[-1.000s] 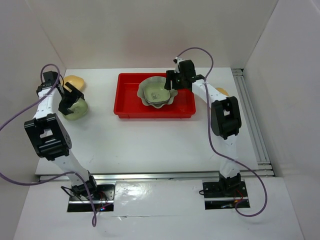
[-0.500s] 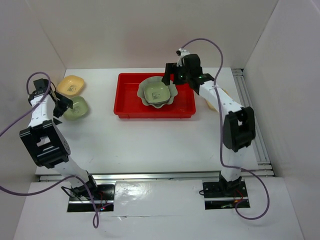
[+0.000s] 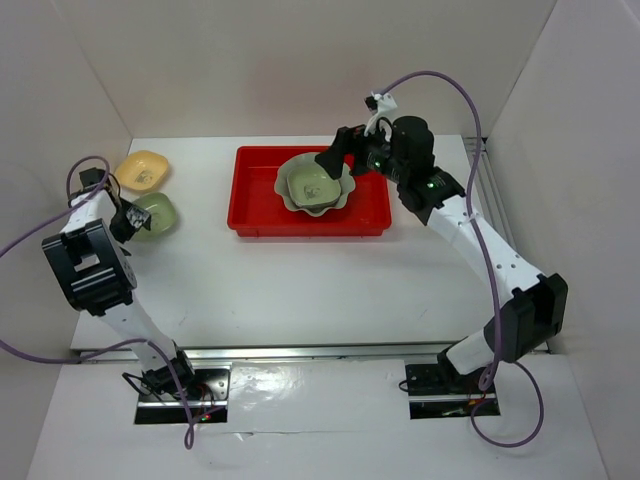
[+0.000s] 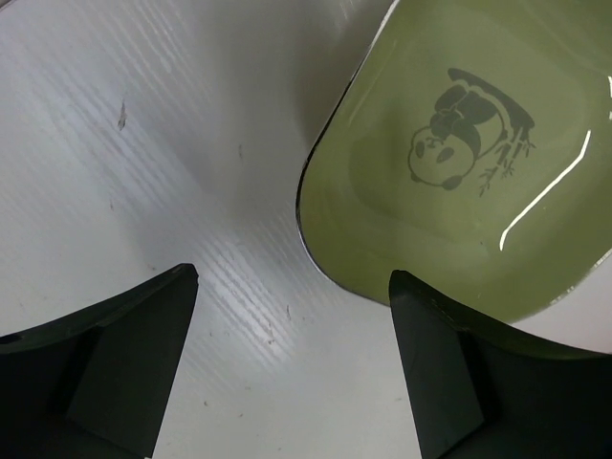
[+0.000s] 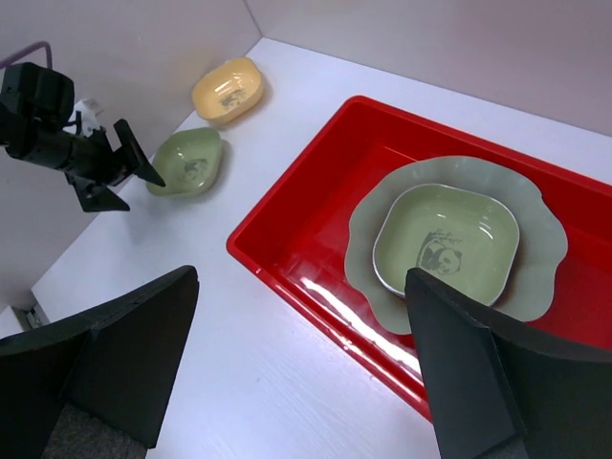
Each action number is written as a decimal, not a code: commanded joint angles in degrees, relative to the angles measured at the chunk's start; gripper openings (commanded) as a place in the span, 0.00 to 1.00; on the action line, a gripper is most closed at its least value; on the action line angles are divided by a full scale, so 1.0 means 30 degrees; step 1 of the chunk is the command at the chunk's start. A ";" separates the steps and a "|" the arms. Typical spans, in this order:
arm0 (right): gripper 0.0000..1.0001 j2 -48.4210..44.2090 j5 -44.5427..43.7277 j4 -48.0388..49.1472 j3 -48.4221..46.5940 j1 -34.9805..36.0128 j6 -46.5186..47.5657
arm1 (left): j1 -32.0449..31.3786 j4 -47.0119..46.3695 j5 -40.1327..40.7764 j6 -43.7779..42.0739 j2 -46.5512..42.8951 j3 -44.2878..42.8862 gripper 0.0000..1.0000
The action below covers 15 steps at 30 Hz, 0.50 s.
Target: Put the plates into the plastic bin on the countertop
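Note:
The red plastic bin (image 3: 250, 205) (image 5: 287, 273) sits at the back middle of the white countertop (image 3: 300, 290). In it lies the large pale green scalloped plate (image 3: 342, 196) (image 5: 540, 277), with a small green panda dish (image 3: 313, 184) (image 5: 445, 239) resting on it. My right gripper (image 3: 340, 155) (image 5: 301, 282) hangs open above the bin, holding nothing. At the far left a second green dish (image 3: 154, 214) (image 4: 459, 163) (image 5: 186, 163) and a yellow dish (image 3: 142, 170) (image 5: 228, 91) rest on the countertop. My left gripper (image 3: 122, 218) (image 4: 292, 277) is open and low at the green dish's left edge, with the rim between its fingers.
White walls close in the left, back and right sides. A metal rail (image 3: 497, 230) runs along the right edge of the countertop. Purple cables loop off both arms.
My right gripper has opened wider and risen back from the plates in the bin. My left gripper has slid left to the green dish's edge and dropped there.

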<state>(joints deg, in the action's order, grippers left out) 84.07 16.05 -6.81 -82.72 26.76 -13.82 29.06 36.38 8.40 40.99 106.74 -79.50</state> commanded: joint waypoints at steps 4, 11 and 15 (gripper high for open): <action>0.95 -0.1946 0.0069 0.0893 0.0737 0.0014 0.0067 | 0.0099 -0.0936 0.0451 0.0428 0.1157 -0.0452 0.93; 0.95 -0.2858 -0.0517 0.0894 0.1410 0.0190 0.0067 | 0.0099 -0.0760 0.0978 0.0926 0.2768 -0.1533 0.85; 0.95 -0.3034 -0.0693 0.0717 0.1207 0.0190 0.0067 | 0.0099 -0.1050 0.0336 0.1100 0.3210 -0.1275 0.85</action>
<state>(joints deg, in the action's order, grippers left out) 76.25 14.98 -6.44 -78.67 26.87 -13.85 29.08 34.13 10.20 42.54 115.13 -82.74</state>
